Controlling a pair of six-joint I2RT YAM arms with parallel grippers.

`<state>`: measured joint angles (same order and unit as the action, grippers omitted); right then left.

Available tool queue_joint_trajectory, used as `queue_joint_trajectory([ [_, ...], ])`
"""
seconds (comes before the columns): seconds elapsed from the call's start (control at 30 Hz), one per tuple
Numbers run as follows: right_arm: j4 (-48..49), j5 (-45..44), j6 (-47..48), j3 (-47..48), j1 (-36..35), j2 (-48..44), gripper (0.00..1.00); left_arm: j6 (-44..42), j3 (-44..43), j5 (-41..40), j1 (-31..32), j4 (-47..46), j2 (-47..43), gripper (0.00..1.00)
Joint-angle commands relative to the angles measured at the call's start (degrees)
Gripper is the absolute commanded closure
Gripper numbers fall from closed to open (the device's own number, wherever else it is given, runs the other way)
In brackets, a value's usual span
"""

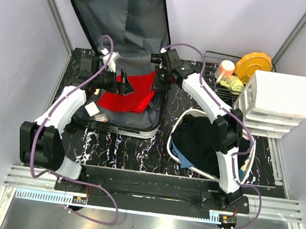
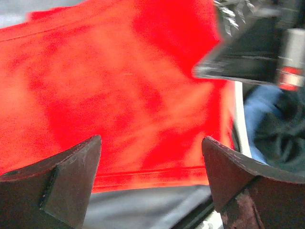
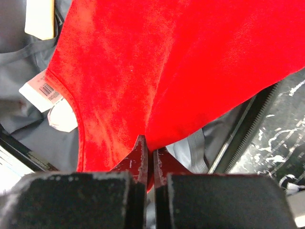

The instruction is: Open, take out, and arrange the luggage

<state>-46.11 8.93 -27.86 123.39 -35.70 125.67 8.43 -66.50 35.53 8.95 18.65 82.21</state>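
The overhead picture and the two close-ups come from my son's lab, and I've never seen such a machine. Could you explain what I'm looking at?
The machine is a left arm and a right arm, bolted at the near edge of a table. The overhead picture comes from a fixed camera above and behind them. Each close-up comes from a camera on one wrist, looking past that arm's own two fingers.

On the table lies an open suitcase with grey lining and a red garment inside. To its right are a white basin holding dark clothes, a white drawer organiser, and a wire rack with a yellow plate.

The left gripper hangs open over the garment, holding nothing. The right gripper is shut, pinching the garment's edge.
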Motion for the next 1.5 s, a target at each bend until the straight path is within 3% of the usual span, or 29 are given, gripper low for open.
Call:
queue_joint_trajectory([
  [0.0, 1.7, -1.5, 4.4, -2.0, 0.9, -9.6, 1.00, 0.2, -6.8, -9.2, -5.6, 5.5, 6.4, 0.10],
  [0.17, 1.0, -3.6, 5.9, -3.0, 1.3, -10.2, 1.00, -1.2, -16.4, -6.7, -7.9, 15.4, 20.1, 0.09],
  [0.33, 0.5, -9.9, 9.5, -1.4, 2.0, -10.4, 1.00, -1.6, -17.3, -6.1, -7.9, 14.8, 24.7, 0.07],
  [0.7, 0.1, -7.4, 8.9, -3.6, 3.8, -11.1, 1.00, 4.0, -15.9, 4.3, -7.5, 8.6, 35.2, 0.04],
  [0.83, -0.2, -7.1, 8.8, -3.1, 3.9, -10.7, 1.00, 2.3, -15.9, 0.3, -8.1, 9.0, 32.6, 0.02],
  [0.97, -0.2, -6.6, 8.5, -2.9, 4.2, -10.4, 1.00, -0.6, -15.2, -8.8, -8.2, 10.6, 28.4, 0.01],
  [1.17, -0.2, -6.0, 8.1, -2.3, 4.2, -9.7, 1.00, 1.9, -15.4, -12.0, -6.3, 11.5, 31.7, 0.01],
  [1.23, -0.2, -6.0, 8.1, -2.3, 4.2, -9.6, 1.00, 2.6, -15.1, -10.8, -3.9, 10.8, 32.5, 0.01],
  [1.37, -0.1, -5.8, 8.3, -2.3, 4.2, -9.6, 1.00, 5.8, -13.5, 1.6, -1.3, 5.3, 33.6, 0.02],
  [1.47, -0.1, -5.0, 8.0, -2.5, 4.2, -9.2, 1.00, 8.9, -13.6, 8.3, -0.1, 0.9, 35.5, 0.09],
])
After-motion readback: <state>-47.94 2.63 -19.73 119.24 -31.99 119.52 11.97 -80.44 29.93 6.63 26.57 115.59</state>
